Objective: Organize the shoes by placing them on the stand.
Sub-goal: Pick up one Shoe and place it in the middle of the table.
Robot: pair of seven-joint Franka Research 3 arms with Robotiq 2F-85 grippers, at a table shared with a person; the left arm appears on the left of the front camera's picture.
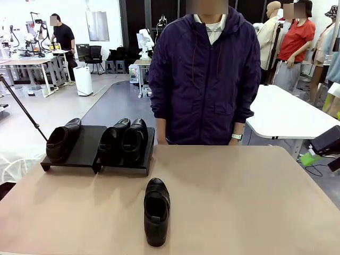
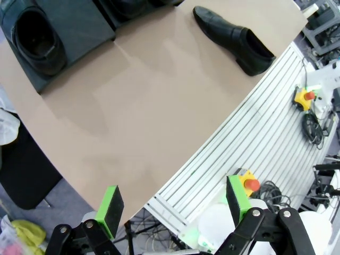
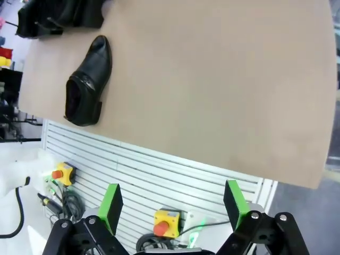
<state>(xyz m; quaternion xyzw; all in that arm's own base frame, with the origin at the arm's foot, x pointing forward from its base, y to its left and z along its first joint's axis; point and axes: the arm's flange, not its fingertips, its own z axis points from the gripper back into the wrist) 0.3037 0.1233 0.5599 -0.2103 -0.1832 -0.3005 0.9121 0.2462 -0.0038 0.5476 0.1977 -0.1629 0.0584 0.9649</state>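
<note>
While both end effectors, left (image 2: pixel 175 210) and right (image 3: pixel 173 204), hang spread and empty off the tabletop (image 1: pixel 244 196), one shoe (image 3: pixel 87 79) lies ahead of them. Three shoes (image 1: pixel 122 141) sit farther off on the stand (image 1: pixel 85 151).

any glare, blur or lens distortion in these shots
Front view: sharp, even light, soft shine on the loose shoe, faint shadow under the stand. Left wrist view: wide-angle bend along the table edge. Right wrist view: same curving, soft glare on the shoe's toe.

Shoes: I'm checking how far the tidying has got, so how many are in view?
4. One shoe on the stand's left panel, two on its right panel, one loose on the table near the robot.
</note>
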